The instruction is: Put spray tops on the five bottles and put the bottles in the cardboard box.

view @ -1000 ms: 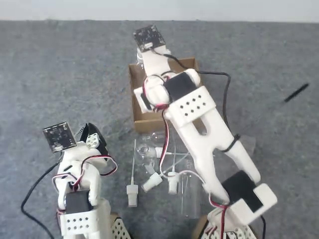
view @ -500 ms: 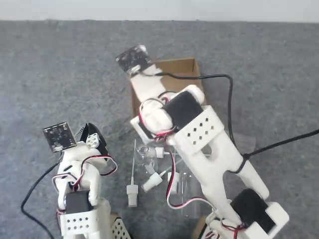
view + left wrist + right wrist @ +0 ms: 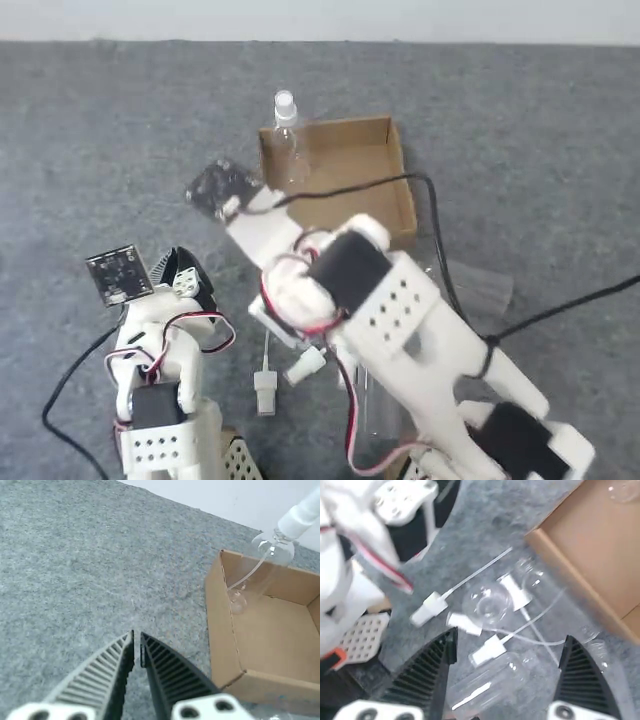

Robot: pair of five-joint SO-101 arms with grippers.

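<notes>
Bright, even, diffuse light; soft faint shadows on the grey table (image 3: 90, 140); small glints on the clear bottle (image 3: 286, 135).

White arms (image 3: 420, 335), black servos (image 3: 350, 275), red-and-white wires (image 3: 350, 410), ribbed black end effector fingers (image 3: 170, 672).

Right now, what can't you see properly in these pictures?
- High view: the right arm hides most loose bottles, so I can't count them.
- Right wrist view: blur smears the spray tops.
- Left wrist view: the standing bottle is cut off by the edge.
</notes>
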